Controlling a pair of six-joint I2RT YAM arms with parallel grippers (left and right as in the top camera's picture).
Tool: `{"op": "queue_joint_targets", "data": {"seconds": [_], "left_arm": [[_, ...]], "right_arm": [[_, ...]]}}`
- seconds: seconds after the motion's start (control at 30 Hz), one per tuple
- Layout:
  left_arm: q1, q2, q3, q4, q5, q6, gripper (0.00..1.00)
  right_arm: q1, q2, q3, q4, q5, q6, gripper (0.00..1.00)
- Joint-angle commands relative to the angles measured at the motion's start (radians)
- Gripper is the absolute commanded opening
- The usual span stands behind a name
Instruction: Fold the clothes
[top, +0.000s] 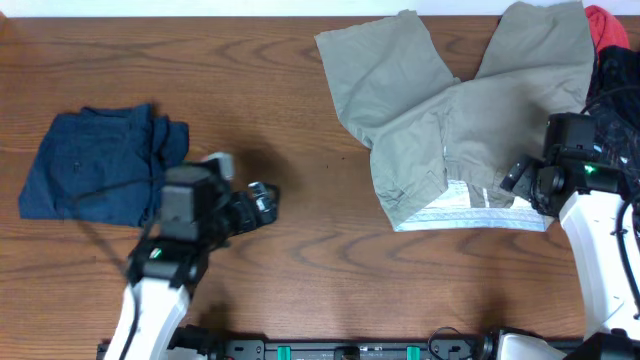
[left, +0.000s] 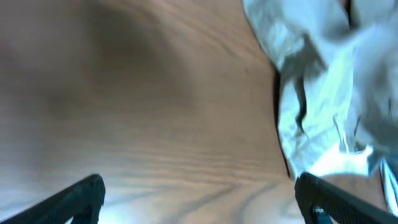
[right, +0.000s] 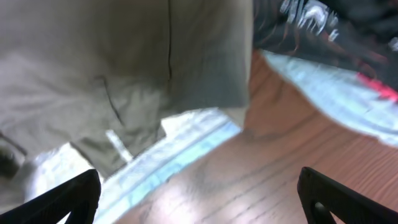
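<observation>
Currently trousers (top: 455, 120) lie crumpled at far right corner of bench (top: 330, 270); right gripper (right: 199, 196) wide, empty, over waistband (top: 470, 215), probably lining up a grab; left gripper (top: 262, 200) wide, over bare wood.

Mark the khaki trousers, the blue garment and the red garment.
khaki trousers (top: 450, 120), overhead view, just below where the legs meet.
blue garment (top: 90, 165), overhead view, its middle.
red garment (top: 606, 25), overhead view, the visible part.

The left arm (top: 150, 310) and right arm (top: 600, 250) have white links, black wrists (top: 190, 205), green lights (top: 590, 170) and black fingers (left: 81, 196).
</observation>
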Motion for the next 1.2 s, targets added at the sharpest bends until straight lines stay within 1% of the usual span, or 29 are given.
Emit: {"op": "queue_joint_targets", "data": {"seconds": [0.0, 0.17, 0.33, 0.47, 0.57, 0.63, 0.7, 0.8, 1.0, 1.07, 1.1, 1.17], "left_arm": [[-0.1, 0.136, -0.001, 0.071, 0.043, -0.006, 0.99], [-0.255, 0.349, -0.001, 0.255, 0.042, -0.021, 0.98], [-0.384, 0.528, -0.001, 0.474, 0.043, -0.107, 0.98], [-0.467, 0.636, -0.001, 0.637, 0.042, -0.156, 0.98], [-0.51, 0.702, 0.016, 0.694, 0.035, -0.174, 0.98], [-0.528, 0.743, 0.042, 0.694, 0.035, -0.174, 0.98], [-0.537, 0.775, 0.069, 0.688, 0.035, -0.2, 0.98], [-0.541, 0.82, 0.116, 0.689, 0.04, -0.304, 0.98], [-0.552, 0.864, 0.148, 0.721, 0.066, -0.656, 0.98], [-0.562, 0.868, 0.148, 0.755, 0.066, -0.73, 0.98], [-0.569, 0.869, 0.148, 0.772, 0.065, -0.762, 1.0], [-0.582, 0.869, 0.148, 0.803, 0.061, -0.814, 0.9]], "right_arm": [[-0.008, 0.005, -0.004, -0.023, -0.089, -0.004, 0.99], [-0.008, 0.005, -0.004, -0.06, -0.119, -0.004, 0.99], [-0.008, 0.005, -0.004, -0.085, -0.124, -0.004, 0.99], [-0.008, 0.005, -0.004, -0.086, -0.135, -0.005, 0.99], [-0.008, 0.005, -0.004, -0.087, -0.147, -0.011, 0.99], [-0.008, 0.005, -0.004, -0.087, -0.153, -0.012, 0.99], [-0.008, 0.005, -0.004, -0.086, -0.169, -0.018, 0.99], [-0.008, 0.005, -0.004, -0.087, -0.171, -0.019, 0.99], [-0.008, 0.005, -0.004, -0.098, -0.171, -0.019, 0.99], [-0.008, 0.005, -0.004, -0.098, -0.171, -0.019, 0.99], [-0.008, 0.005, -0.004, -0.099, -0.171, -0.019, 0.99], [-0.008, 0.005, -0.004, -0.103, -0.171, -0.019, 0.99]]}}
